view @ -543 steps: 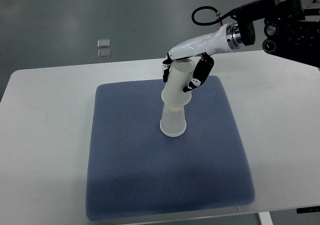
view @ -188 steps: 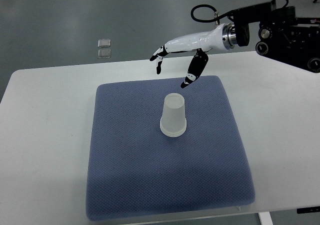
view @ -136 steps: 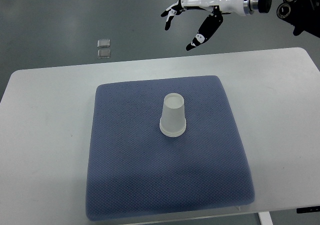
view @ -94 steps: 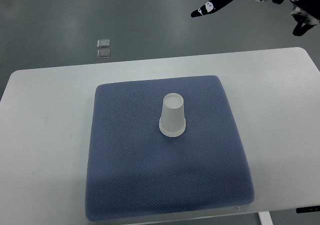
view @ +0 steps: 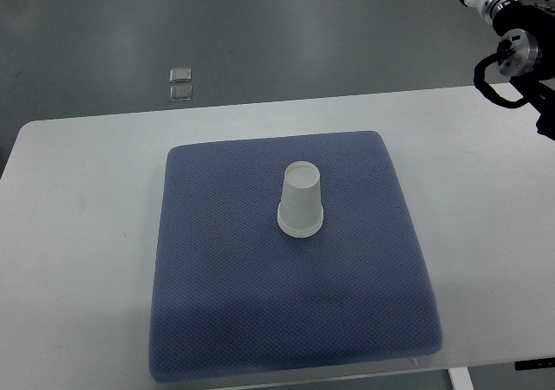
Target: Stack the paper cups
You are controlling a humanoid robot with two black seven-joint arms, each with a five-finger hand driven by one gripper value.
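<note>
paper cups | white, nested, upside down | on blue mat

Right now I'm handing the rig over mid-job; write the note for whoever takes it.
Right arm: forearm, wrist and palm show at the top right corner; fingers out of frame. Left arm: not in view.
Cup stack: upside down, upright, on the blue mat near its centre, free of any hand.
Mat lies on the white table.
Done: the cups look nested into one stack, though the count is unclear.
Left: no loose cups visible, so likely nothing; confirm before closing.
</note>
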